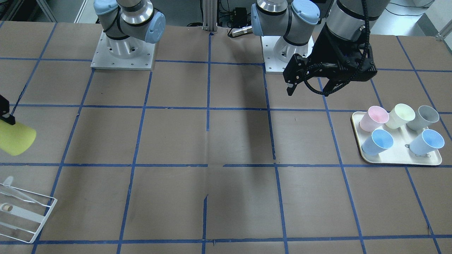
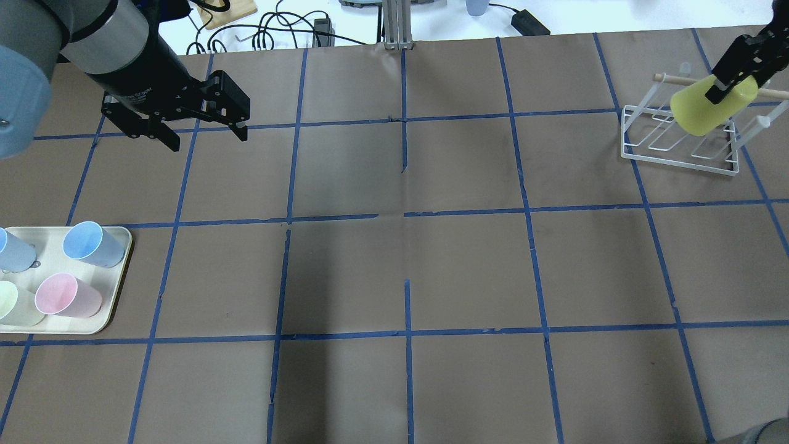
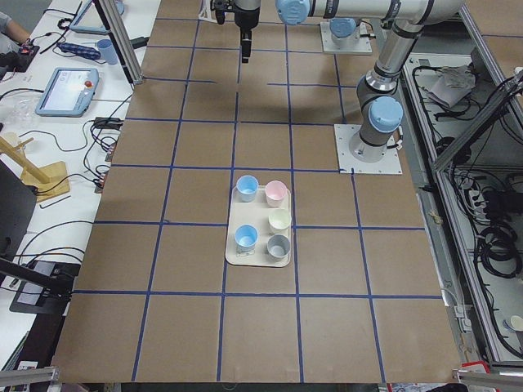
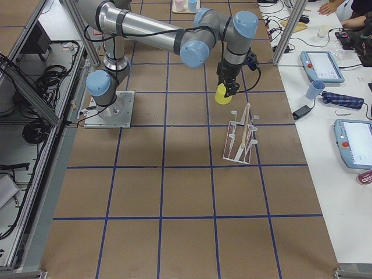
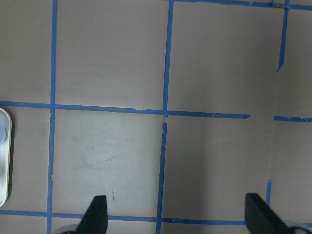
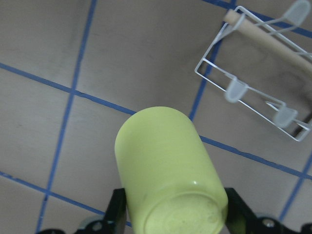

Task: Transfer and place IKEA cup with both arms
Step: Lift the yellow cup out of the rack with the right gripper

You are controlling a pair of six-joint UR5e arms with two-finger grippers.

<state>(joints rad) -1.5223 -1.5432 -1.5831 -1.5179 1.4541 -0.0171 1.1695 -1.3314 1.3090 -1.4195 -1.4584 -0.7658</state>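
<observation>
The lime-yellow IKEA cup (image 2: 706, 111) hangs tilted in the air, held in my right gripper (image 2: 730, 83), which is shut on it. It hovers close beside the white wire rack (image 2: 678, 145), apart from it. The right wrist view shows the cup (image 6: 168, 170) between the fingers, its base toward the camera and the rack (image 6: 253, 97) ahead. The cup also shows at the left edge of the front view (image 1: 17, 137). My left gripper (image 2: 208, 140) is open and empty above the table, far from the cup; the left wrist view (image 5: 176, 217) shows only bare table between its fingers.
A cream tray (image 1: 399, 157) on my left side holds a pink cup (image 1: 373, 118), a pale cream-yellow cup (image 1: 400, 115), a grey cup (image 1: 423, 118) and two blue cups (image 1: 378, 141). Brown table with a blue tape grid (image 2: 407, 216) lies between the arms.
</observation>
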